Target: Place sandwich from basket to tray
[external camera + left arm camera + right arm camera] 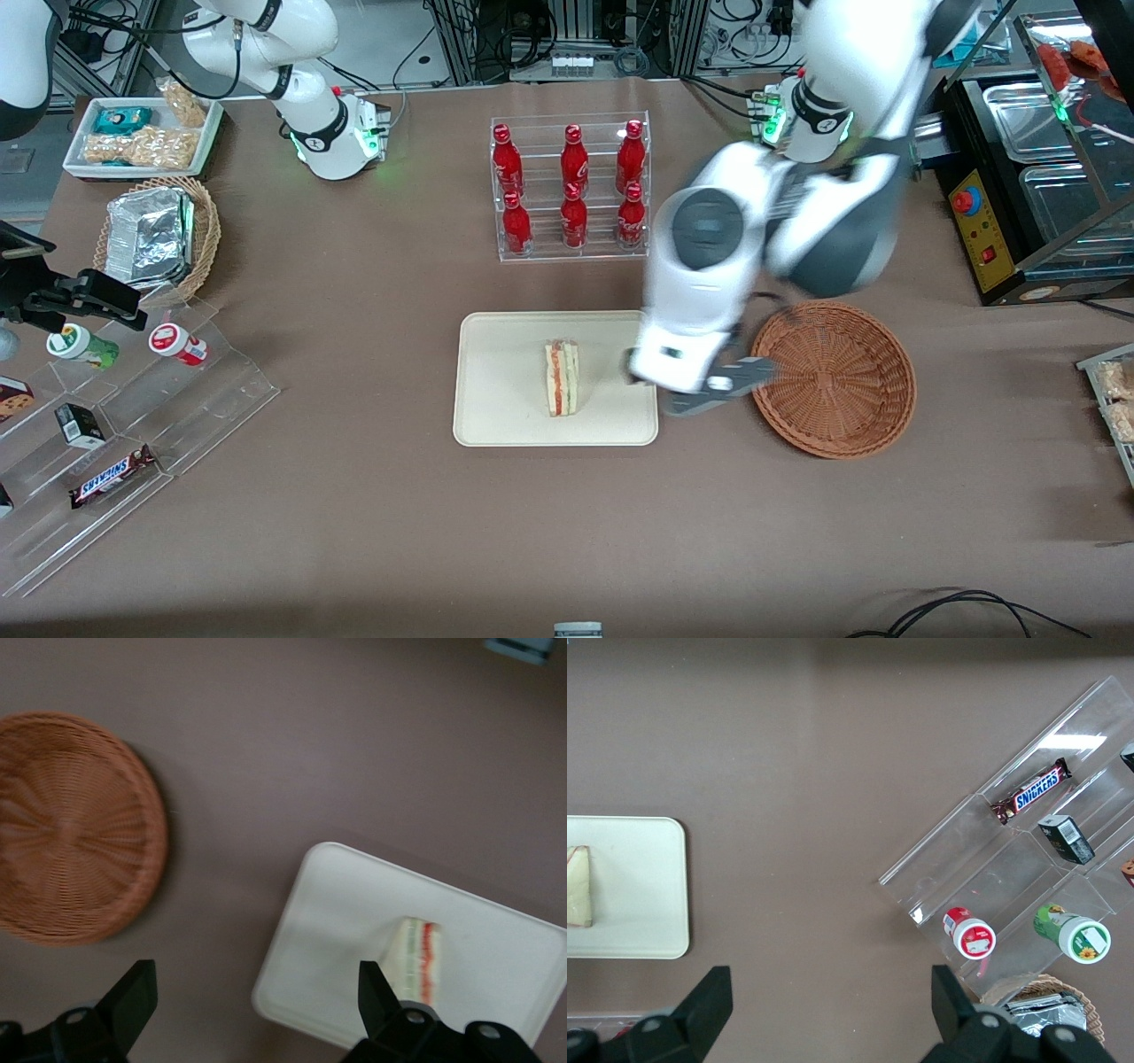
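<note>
The sandwich [562, 378] stands on its edge mid-tray [496, 416] at nine o'clock from the empty basket [834, 379], the gripper [257, 1014] above the counter [354, 266] between them, fingers [133, 997] released; it looks light, soft and crushable, best pinched gently across its bread faces.

Working arm was blurred in the front view; the gripper [709, 390], above the gap between tray [496, 416] and basket [877, 425], was smeared there. In the wrist view the basket [106, 904] was cut by the frame edge. Part of the sandwich [416, 957] was hidden by a finger [376, 997].
</note>
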